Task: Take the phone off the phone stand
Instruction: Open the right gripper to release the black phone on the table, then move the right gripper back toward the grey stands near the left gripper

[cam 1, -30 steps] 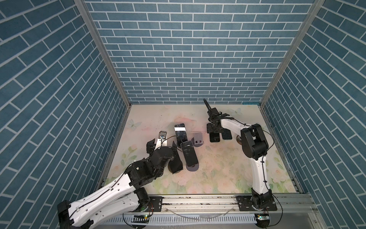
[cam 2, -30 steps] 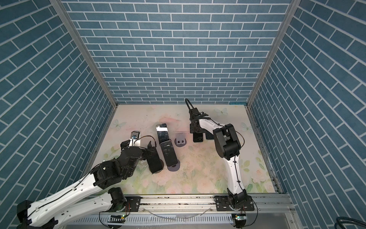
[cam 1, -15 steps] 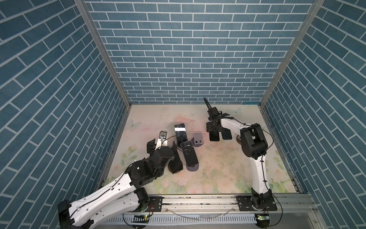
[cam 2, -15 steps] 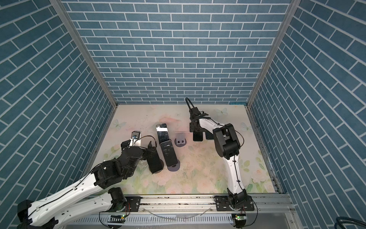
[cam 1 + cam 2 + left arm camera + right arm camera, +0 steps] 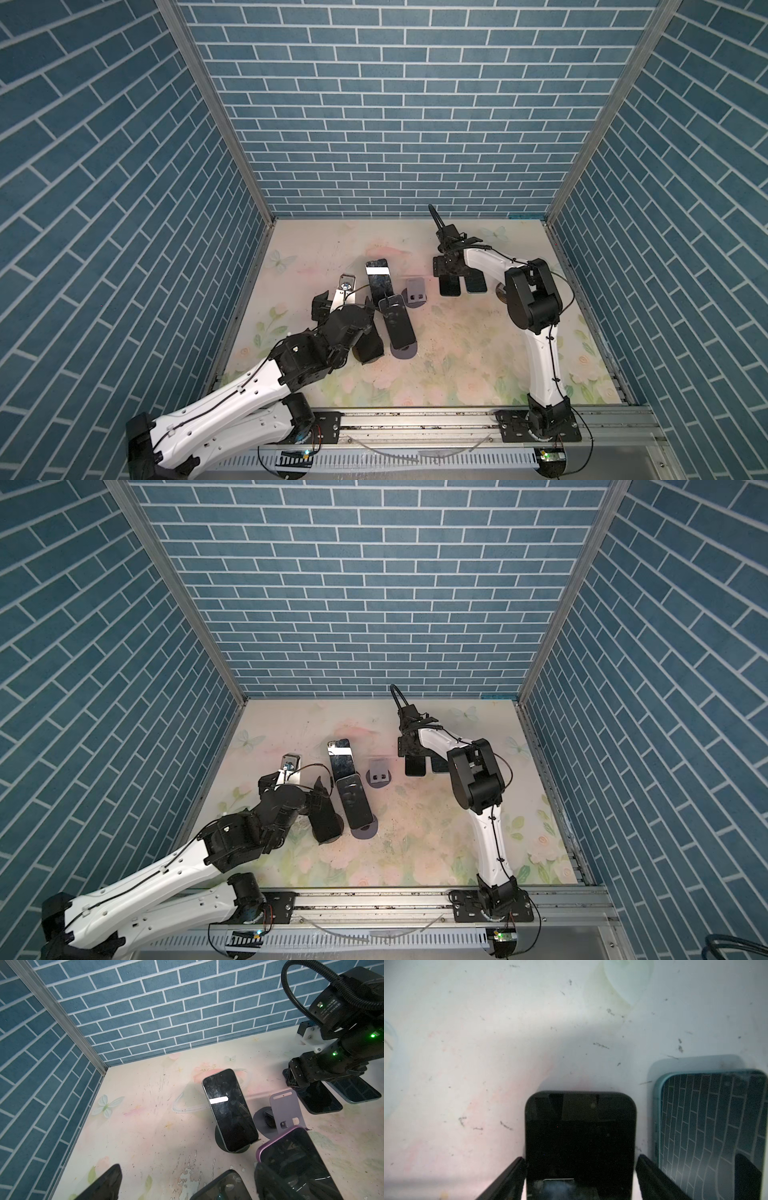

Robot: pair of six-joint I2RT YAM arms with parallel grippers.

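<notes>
A black phone (image 5: 580, 1126) lies flat on the floral table (image 5: 457, 365), beside an empty lavender phone stand (image 5: 415, 293). My right gripper (image 5: 581, 1158) is open, one finger on each side of this phone with a thin gap showing; in a top view it (image 5: 449, 275) hangs over the phone's far end. My left gripper (image 5: 185, 1186) is open wide around the top of a dark phone (image 5: 368, 343) that leans on a stand, without touching it. A purple-cased phone (image 5: 398, 326) and a dark phone (image 5: 379, 282) lean on stands close by.
A blue-cased phone (image 5: 708, 1126) lies flat right beside the black one, close to my right gripper's outer finger. Blue brick walls close the table in on three sides. A metal rail (image 5: 415, 419) runs along the front.
My right gripper's jaws have spread apart from the black phone, which stays flat on the table. The left arm has moved slightly to the right.
</notes>
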